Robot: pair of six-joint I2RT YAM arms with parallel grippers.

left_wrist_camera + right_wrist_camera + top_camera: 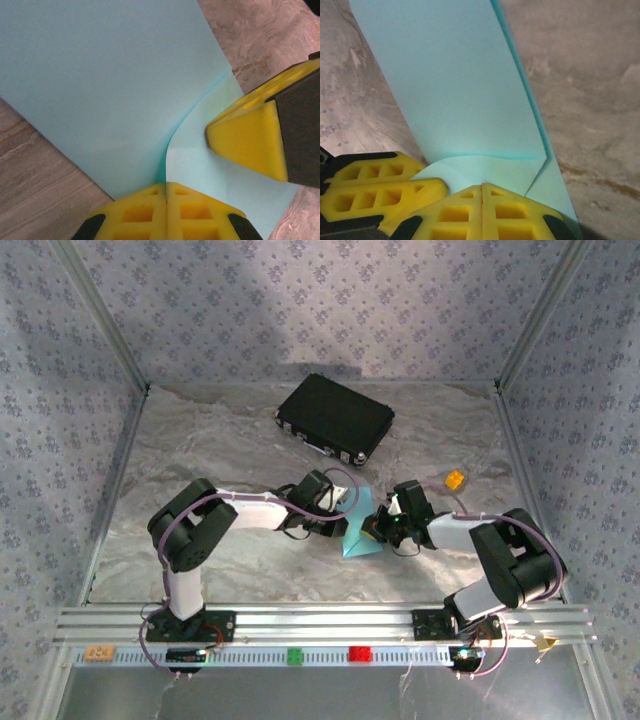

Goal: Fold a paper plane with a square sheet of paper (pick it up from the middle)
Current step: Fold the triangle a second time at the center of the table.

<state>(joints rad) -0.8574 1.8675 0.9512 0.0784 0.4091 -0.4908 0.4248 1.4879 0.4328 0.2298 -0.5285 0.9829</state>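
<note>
Left wrist view: paper [100, 75] cropped at top and left edges, ahead of the jaws; pinched margin hidden between the closed pads of the left gripper [166, 192], themselves cropped at the bottom edge. Right of the jaws: right gripper [212, 135] cropped at the right edge, paper beneath it covered. Right wrist view: paper cropped at the top edge, near margin hidden between the jaws; left gripper, left of the jaws, cropped at left and bottom edges. Top view: paper partly covered by both grippers; fingertips too small to resolve.
</note>
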